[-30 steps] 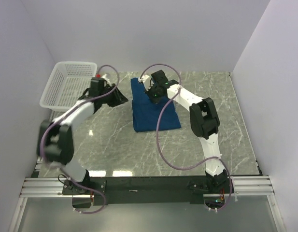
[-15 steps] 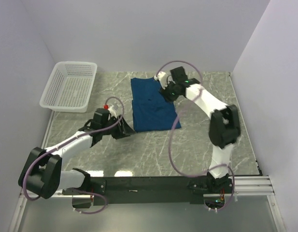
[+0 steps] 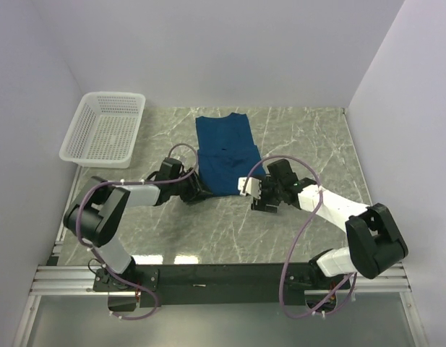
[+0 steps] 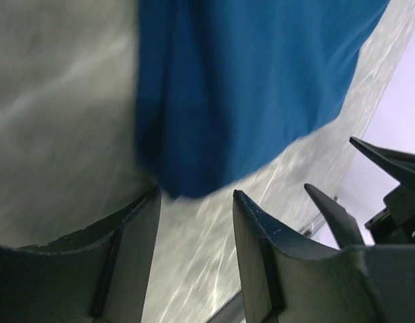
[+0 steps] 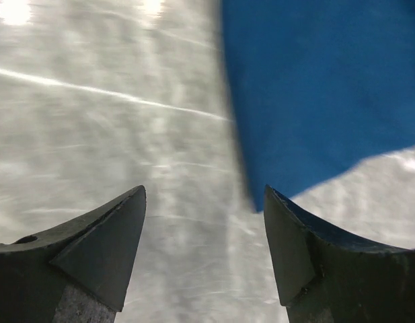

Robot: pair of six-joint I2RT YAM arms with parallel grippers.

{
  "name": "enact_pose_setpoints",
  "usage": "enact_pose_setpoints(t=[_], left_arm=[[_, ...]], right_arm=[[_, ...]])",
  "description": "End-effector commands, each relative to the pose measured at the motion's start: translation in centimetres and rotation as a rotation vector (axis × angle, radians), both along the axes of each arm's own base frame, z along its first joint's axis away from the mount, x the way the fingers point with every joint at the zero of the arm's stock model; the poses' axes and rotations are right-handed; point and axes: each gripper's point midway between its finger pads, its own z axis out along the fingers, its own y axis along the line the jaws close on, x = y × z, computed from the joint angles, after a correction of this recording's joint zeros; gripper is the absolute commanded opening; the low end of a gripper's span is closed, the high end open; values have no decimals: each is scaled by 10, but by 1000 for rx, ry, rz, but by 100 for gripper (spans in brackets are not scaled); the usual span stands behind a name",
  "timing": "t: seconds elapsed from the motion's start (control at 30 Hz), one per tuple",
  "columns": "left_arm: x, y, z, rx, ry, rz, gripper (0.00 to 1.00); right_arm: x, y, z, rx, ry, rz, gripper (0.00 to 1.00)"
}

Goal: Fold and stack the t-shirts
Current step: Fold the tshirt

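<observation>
Navy t-shirt (image 3: pixel 224 152) lies flat in the middle of the table (image 3: pixel 316 144), already folded narrow (so I judge). The left gripper (image 3: pixel 197 191) and right gripper (image 3: pixel 260 192) sit at its near corners with jaws spread and empty. Next move: pinch both corners and fold them away.

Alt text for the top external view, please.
A folded dark blue t-shirt lies on the grey marble-look table, with the left gripper at its near left corner and the right gripper just off its near right corner, both open. A white mesh basket sits at the far left, apart from the shirt.
</observation>
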Motion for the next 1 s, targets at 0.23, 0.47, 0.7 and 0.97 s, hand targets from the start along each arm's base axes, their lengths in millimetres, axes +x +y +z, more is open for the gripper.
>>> enact_pose_setpoints(t=[0.23, 0.47, 0.7, 0.97], left_arm=[[32, 2, -12, 93, -13, 95, 51], [36, 10, -25, 155, 6, 94, 45], [41, 11, -22, 148, -20, 69, 25], [22, -1, -10, 65, -27, -34, 1]], right_arm=[[66, -11, -2, -75, -232, -42, 77], [81, -9, -17, -133, -197, -32, 70], [86, -6, -18, -156, -155, -27, 30], [42, -5, -14, -118, -38, 77, 0]])
